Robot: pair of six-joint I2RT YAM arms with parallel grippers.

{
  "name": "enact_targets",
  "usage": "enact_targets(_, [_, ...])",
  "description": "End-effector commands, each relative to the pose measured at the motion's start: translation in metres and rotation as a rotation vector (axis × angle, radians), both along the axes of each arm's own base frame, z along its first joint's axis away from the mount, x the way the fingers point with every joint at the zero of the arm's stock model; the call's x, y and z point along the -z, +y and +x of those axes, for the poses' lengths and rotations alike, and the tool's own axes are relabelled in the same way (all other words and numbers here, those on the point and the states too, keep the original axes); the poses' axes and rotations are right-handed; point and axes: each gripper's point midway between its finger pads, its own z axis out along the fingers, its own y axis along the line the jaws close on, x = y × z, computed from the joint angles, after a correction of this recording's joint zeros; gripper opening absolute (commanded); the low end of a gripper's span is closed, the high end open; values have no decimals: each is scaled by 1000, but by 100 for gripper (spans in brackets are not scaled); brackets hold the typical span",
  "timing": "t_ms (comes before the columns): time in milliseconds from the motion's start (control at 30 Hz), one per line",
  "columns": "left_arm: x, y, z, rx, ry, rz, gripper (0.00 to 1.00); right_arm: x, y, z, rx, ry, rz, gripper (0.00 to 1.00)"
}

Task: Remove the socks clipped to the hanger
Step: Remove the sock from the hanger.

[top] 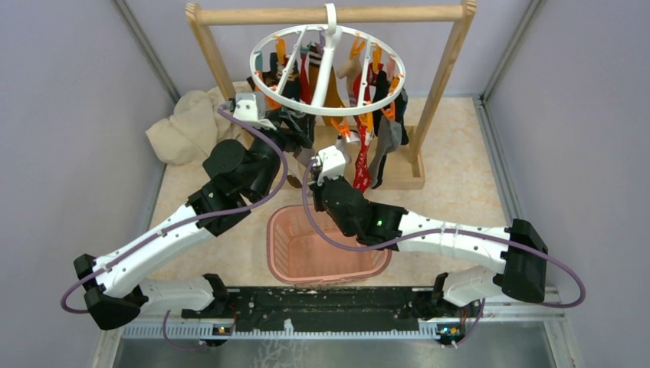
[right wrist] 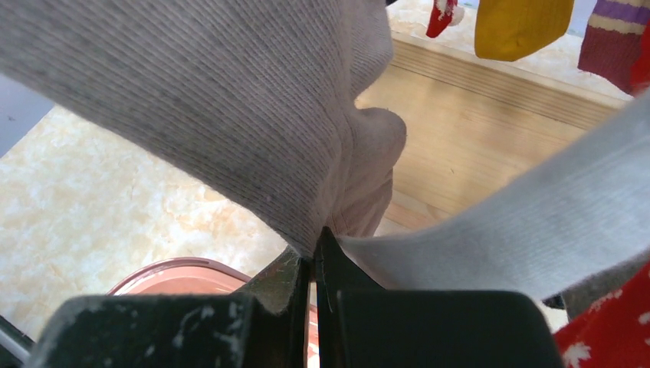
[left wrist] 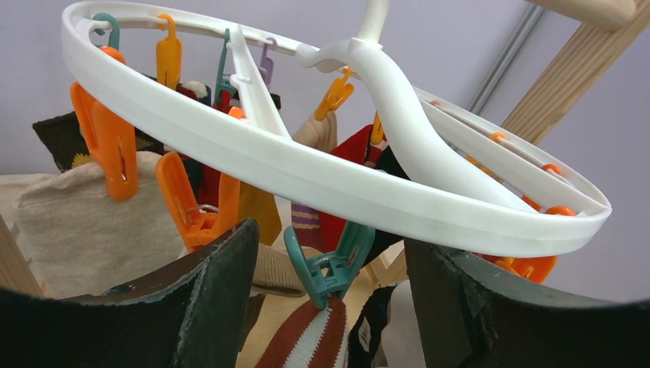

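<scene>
1 hanger hangs above the gaping left gripper, while the right gripper clenches 1 grey sock.

You had a wooden rail frame across top centre, with its base plank right of centre. A pink slotted basket sat lower centre on the marbled tabletop. A beige cloth heap lay upper left, beside the frame's left post.
</scene>
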Motion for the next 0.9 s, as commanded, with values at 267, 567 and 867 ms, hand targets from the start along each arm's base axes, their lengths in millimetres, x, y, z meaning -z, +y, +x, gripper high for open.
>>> enact_targets(267, [-25, 7, -2, -26, -90, -42, 64, -9, 5, 0, 4, -24, 47, 0])
enact_targets(567, [-27, -3, 1, -6, -91, -35, 52, -15, 5, 0, -4, -43, 53, 0])
enact_targets(867, [-36, -1, -1, 3, -93, -33, 25, -21, 0, -3, -10, -50, 75, 0])
